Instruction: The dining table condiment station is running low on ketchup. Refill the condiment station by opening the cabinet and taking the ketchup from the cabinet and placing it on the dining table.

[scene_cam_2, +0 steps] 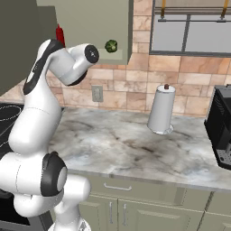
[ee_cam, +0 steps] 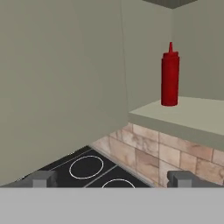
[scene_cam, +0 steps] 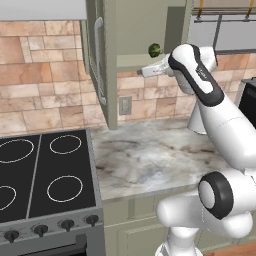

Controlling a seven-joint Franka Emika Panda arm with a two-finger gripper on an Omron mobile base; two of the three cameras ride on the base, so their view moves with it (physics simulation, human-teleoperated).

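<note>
The sage-green cabinet (scene_cam: 135,30) stands open, its door (scene_cam: 107,65) swung out edge-on with the metal bar handle (scene_cam: 98,60) on it. A red ketchup bottle (ee_cam: 170,76) stands upright on the cabinet shelf (ee_cam: 188,114), near the back left corner; its red body also peeks out behind my arm (scene_cam_2: 59,35). My gripper (ee_cam: 111,179) is open and empty, just outside the cabinet, a little below shelf level and well short of the bottle. The hand (scene_cam: 142,71) points left towards the door's inner face (ee_cam: 57,87). The dining table is out of view.
A round green vegetable (scene_cam: 155,49) lies on the shelf. Below are the black stove (scene_cam: 45,175) and the marbled counter (scene_cam: 150,155). A paper towel roll (scene_cam_2: 161,110), a black machine (scene_cam_2: 221,126) and the window are to the right.
</note>
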